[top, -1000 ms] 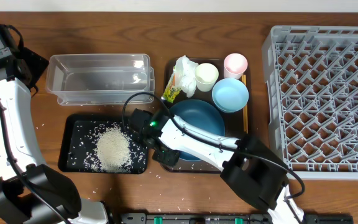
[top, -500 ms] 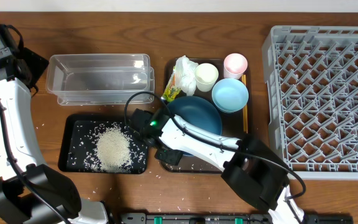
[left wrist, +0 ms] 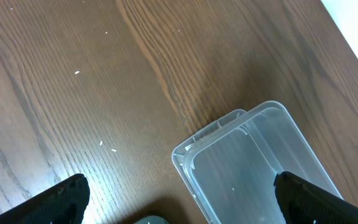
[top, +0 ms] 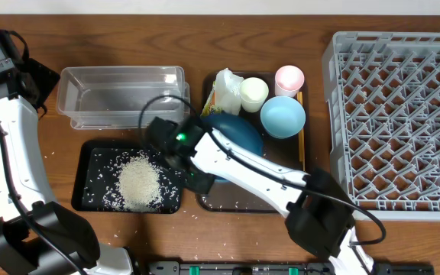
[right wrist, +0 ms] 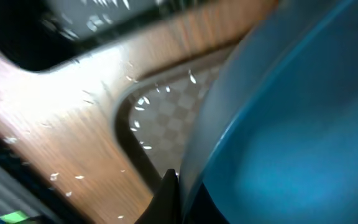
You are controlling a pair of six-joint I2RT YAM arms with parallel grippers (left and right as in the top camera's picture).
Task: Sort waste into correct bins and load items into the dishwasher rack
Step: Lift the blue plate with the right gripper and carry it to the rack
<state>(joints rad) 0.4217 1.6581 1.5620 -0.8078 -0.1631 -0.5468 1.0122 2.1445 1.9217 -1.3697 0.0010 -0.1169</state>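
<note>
My right gripper (top: 199, 180) is shut on the left rim of the deep-blue plate (top: 239, 131) and holds it tilted up over the brown serving tray (top: 250, 200). In the right wrist view the plate (right wrist: 291, 124) fills the right half of the frame, pinched between the fingers (right wrist: 178, 194). Rice (top: 138, 182) lies piled in the black tray (top: 92, 156). The clear tub (top: 121, 95) is behind it. A tissue (top: 228, 85), a yellow-green wrapper (top: 211, 114), a white cup (top: 254, 92), a pink cup (top: 289, 77) and a light-blue bowl (top: 283, 115) sit at the tray's far end. My left gripper (left wrist: 179, 210) is open just left of the tub, held high.
The grey dishwasher rack (top: 399, 114) stands at the right with nothing in it. Loose rice grains are scattered on the wooden table around the black tray and on the serving tray's floor (right wrist: 166, 121).
My right gripper has raised the plate's left rim and swung up and left. The plate now stands steeply tilted, baring the serving tray's floor. The left arm has not moved.
</note>
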